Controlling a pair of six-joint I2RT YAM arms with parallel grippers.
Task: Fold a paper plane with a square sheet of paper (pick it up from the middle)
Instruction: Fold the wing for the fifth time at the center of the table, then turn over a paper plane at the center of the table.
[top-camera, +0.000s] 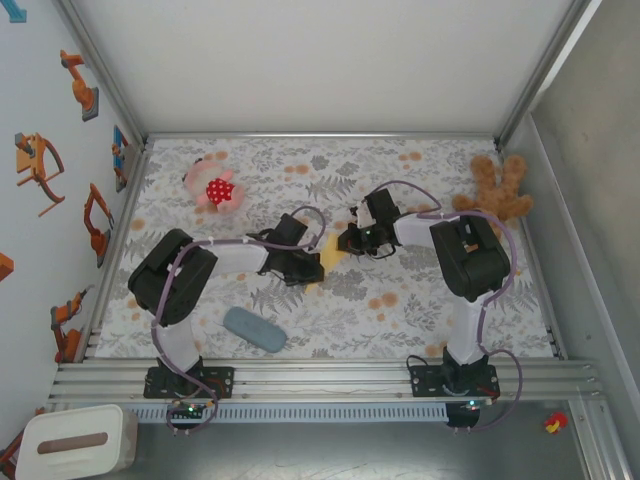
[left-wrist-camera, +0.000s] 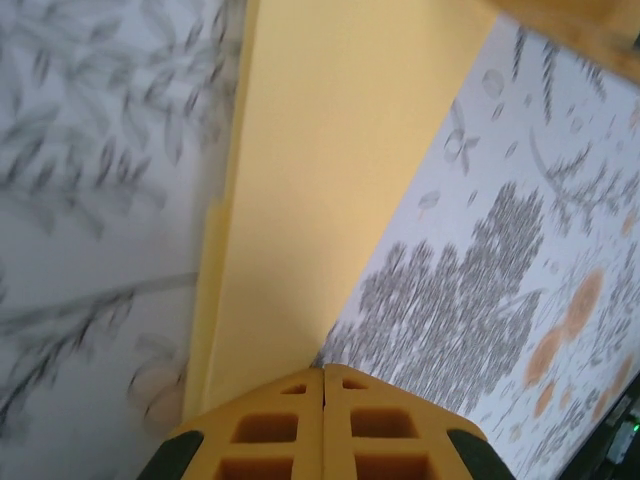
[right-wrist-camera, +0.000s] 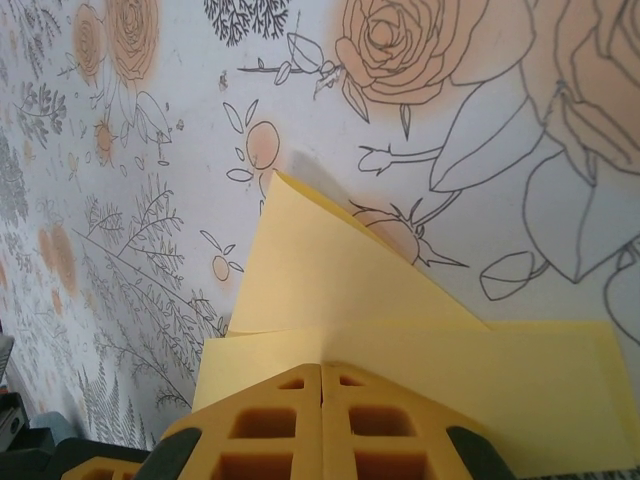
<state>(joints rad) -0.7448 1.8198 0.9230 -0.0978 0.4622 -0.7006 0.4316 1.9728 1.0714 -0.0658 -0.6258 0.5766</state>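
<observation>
Left arm (top-camera: 190, 280), right arm (top-camera: 465, 255): black joint housings, white links, lilac cables (top-camera: 500, 290) trailing back from wrists. Left gripper (left-wrist-camera: 322, 372), right gripper (right-wrist-camera: 320, 367): orange-yellow plastic fingers (left-wrist-camera: 265, 428), rectangular pockets, dark green corners behind.

From above, the square sheet of paper (top-camera: 332, 256) is mostly hidden beneath both wrists (only yellow slivers show). In the left wrist view the floral cloth (left-wrist-camera: 90, 200) blurs, the sheet leaves the top edge. The right gripper (right-wrist-camera: 321, 372) covers its far end.
</observation>
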